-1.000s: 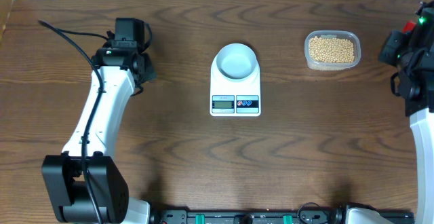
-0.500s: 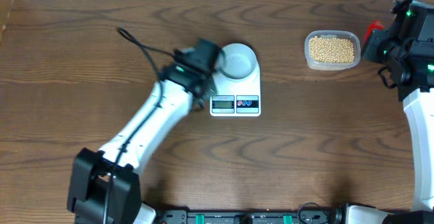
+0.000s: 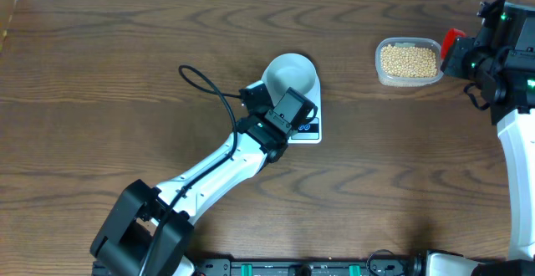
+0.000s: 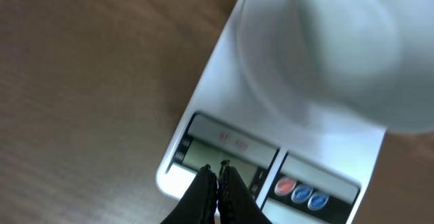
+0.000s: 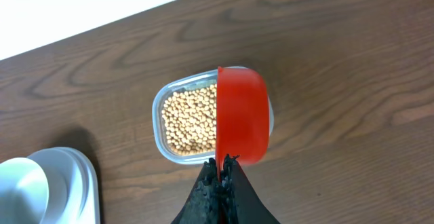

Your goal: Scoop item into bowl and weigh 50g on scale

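Nearest the base, the L arm stretches out over the brown wood-grain table point(image 3: 401, 192), w/ 1 black cable point(image 3: 205, 88) looping beside it. The left gripper point(image 4: 217, 174) has its 2 black fingers pressed together w/ nothing between them. Its tips hang low over the grey LCD point(image 4: 234, 153) on the front edge of the 1 flat white digital scale point(image 4: 217, 108). Whether they touch the display can't be told. Just right of the LCD sit small round coloured buttons point(image 4: 302, 193): 1 red and apparently 2 blue, tho the wrist view is blurred.

Behind that, on the rear part of the scale, stands the 1 small round white bowl point(image 3: 292, 74) w/ a pale bluish inside.

Farther back and well to the right, apart from the scale, is 1 clear rounded-rectangular plastic tub point(image 3: 410, 84). It holds the small round tan-yellow beans point(image 3: 408, 60), too many to count, lying in a layer across its floor.

At the tub's right end is the right gripper point(image 5: 222, 161), clamped tight on the handle end of 1 red plastic scoop point(image 5: 241, 115). In the R wrist view the scoop sticks out beyond the fingertips and covers the right part of the tub. In that view the beans show left of the scoop, and the bowl and scale sit off at the lower left corner.
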`<act>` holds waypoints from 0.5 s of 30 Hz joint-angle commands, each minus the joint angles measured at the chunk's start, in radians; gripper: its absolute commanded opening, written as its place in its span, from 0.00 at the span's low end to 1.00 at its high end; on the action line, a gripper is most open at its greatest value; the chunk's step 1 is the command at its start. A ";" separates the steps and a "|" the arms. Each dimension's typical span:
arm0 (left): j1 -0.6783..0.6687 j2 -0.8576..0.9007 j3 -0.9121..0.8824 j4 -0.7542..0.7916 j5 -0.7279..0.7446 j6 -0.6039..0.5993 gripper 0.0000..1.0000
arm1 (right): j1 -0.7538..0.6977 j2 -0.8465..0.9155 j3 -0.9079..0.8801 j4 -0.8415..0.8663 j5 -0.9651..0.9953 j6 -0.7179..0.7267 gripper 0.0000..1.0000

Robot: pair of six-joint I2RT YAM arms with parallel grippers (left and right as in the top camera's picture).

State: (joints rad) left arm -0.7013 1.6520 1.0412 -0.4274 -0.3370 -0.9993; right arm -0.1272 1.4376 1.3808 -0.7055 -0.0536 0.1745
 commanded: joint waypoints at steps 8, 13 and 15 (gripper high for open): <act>0.000 0.130 -0.014 0.193 -0.030 -0.017 0.08 | -0.003 -0.001 0.018 0.014 -0.005 -0.013 0.01; -0.003 0.131 -0.014 0.193 -0.026 0.023 0.07 | -0.003 -0.001 0.018 0.014 -0.005 -0.013 0.01; -0.003 0.132 -0.014 0.182 -0.026 0.022 0.07 | -0.003 -0.001 0.018 0.013 -0.005 -0.012 0.01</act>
State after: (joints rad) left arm -0.7021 1.7847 1.0309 -0.2329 -0.3607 -0.9977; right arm -0.1272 1.4376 1.3808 -0.6937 -0.0536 0.1741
